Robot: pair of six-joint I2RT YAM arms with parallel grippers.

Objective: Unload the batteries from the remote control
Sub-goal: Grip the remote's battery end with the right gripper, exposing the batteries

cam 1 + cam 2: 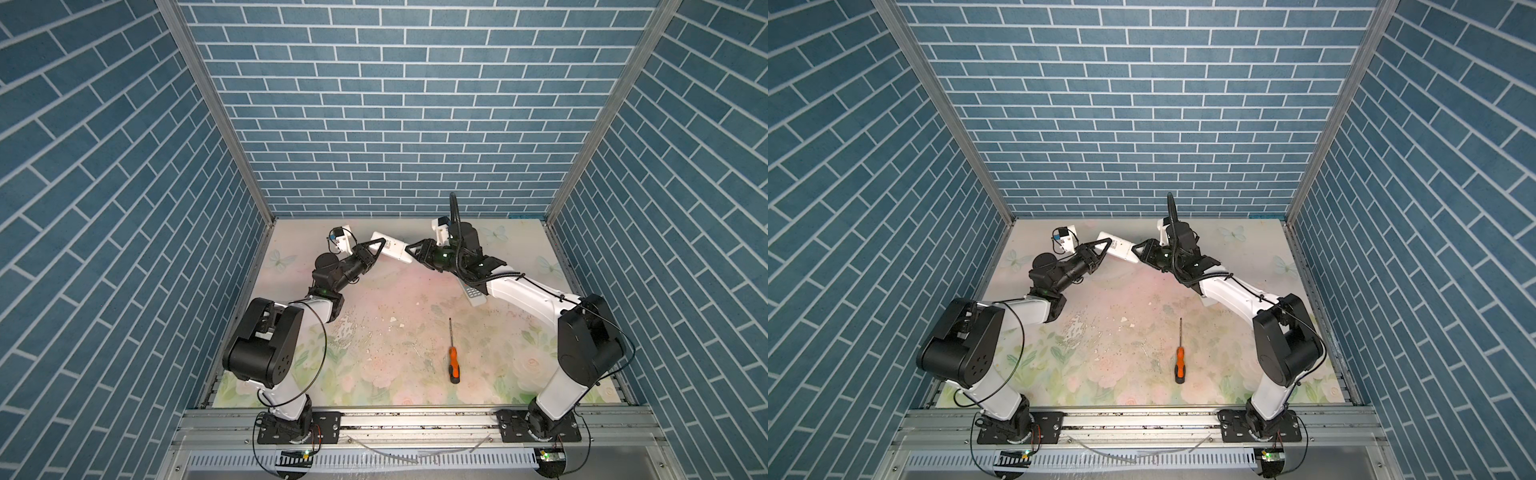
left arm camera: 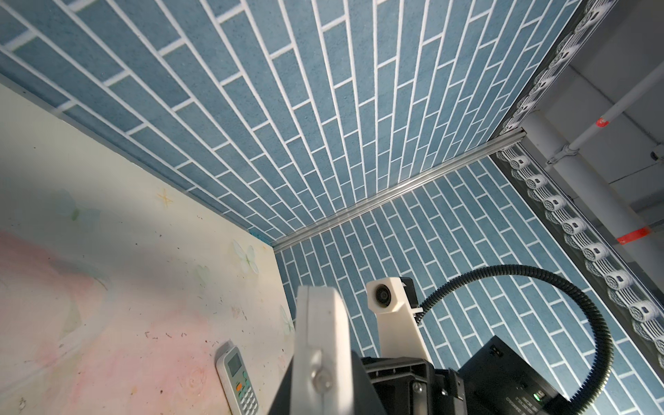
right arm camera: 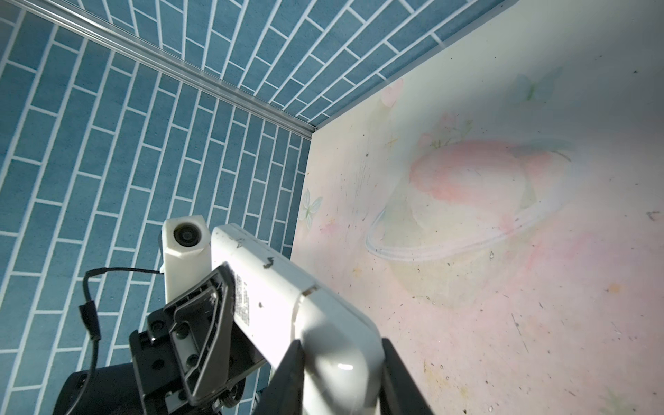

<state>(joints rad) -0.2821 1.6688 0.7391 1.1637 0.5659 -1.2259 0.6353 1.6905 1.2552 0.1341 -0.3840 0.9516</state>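
My left gripper (image 1: 379,248) and right gripper (image 1: 411,254) each clamp 1 end of the remote (image 1: 395,249), lifted between them for opening. The batteries are not visible, probably inside it.

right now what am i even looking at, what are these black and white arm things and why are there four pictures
These are two robot arms bolted to the front edge of a table. Each arm ends in a two-finger gripper.

Two of the pictures look down on the whole scene from above, from almost the same spot. The other two come from small cameras on the arms' wrists, so they look out along the grippers.

The left gripper and the right gripper each clamp one end of a white remote, which hangs in the air between them.

On the flowered table lie a second remote, partly under the right arm, and an orange-handled screwdriver. No batteries can be seen in any picture.
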